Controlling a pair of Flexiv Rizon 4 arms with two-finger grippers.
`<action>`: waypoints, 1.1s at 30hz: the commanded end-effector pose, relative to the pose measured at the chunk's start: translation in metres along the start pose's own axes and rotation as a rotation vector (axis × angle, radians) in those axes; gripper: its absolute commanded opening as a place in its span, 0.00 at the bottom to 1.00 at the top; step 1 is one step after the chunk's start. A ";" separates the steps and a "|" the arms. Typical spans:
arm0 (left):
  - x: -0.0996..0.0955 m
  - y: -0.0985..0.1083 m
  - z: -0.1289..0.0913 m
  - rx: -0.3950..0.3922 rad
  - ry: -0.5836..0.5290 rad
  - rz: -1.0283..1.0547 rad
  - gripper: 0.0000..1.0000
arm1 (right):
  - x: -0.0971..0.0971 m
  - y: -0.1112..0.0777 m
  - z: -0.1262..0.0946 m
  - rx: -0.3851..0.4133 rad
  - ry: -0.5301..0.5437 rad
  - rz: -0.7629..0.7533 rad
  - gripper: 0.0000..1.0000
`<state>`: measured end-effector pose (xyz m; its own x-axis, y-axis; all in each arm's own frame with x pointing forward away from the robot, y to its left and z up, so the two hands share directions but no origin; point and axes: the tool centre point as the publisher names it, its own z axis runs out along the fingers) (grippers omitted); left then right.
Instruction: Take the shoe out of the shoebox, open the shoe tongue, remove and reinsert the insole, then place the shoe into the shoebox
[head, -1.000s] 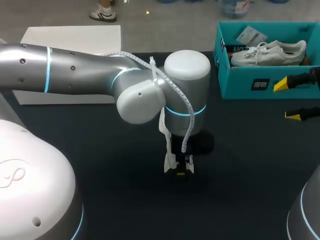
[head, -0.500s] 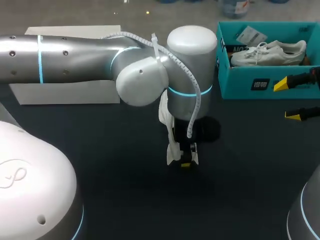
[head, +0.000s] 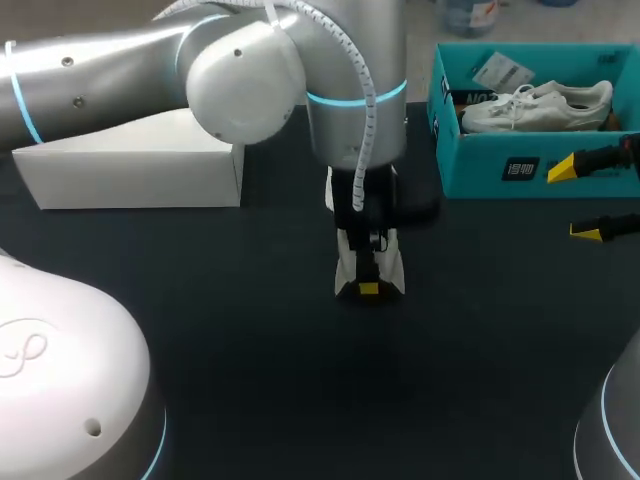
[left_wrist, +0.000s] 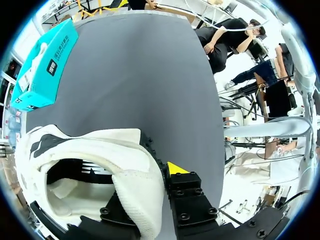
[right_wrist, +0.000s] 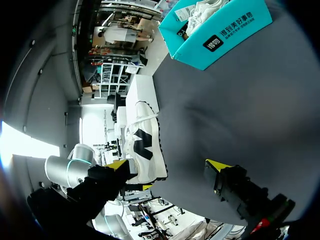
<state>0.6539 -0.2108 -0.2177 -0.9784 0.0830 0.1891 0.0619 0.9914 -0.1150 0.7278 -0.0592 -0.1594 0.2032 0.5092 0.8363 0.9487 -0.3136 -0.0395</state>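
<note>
Left arm: over the last second the silver left arm rises almost straight up above the dark desk.
Shoe: the white lace-up shoe with a black side mark travels with the arm. It now hangs below the wrist over the middle of the desk, out of the shoebox.
Left jaws: they are clamped on the shoe's upper edge. One yellow fingertip lies outside the wall and the other finger sits inside the shoe.
Right jaws: they have not shifted. They are spread wide with nothing between them, at the desk's right side just in front of the shoebox.
Meaning for the task: the shoe is out and held. Lifting it suggests either the return or a hand-over to the right arm. I cannot judge which.
White flat box: more of it shows at the desk's left now that the arm has moved off it.
Hidden: the left arm's inner fingertip is covered by the shoe's wall. The tongue and the insole cannot be made out inside the crumpled white lining. A second white sneaker lies in the shoebox, partly behind its front wall.
</note>
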 end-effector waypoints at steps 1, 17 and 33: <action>0.011 0.005 -0.052 -0.004 -0.013 0.013 0.00 | 0.000 0.000 0.001 -0.001 -0.002 0.001 1.00; 0.009 0.005 -0.082 0.011 -0.040 0.038 0.00 | 0.000 0.000 0.001 -0.001 -0.002 0.001 1.00; -0.009 0.032 -0.093 -0.002 -0.054 0.099 0.00 | 0.000 0.000 0.001 -0.001 -0.002 0.001 1.00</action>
<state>0.6785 -0.1876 -0.1385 -0.9811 0.1508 0.1212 0.1375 0.9841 -0.1121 0.7278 -0.0592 -0.1594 0.2032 0.5092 0.8363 0.9487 -0.3136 -0.0396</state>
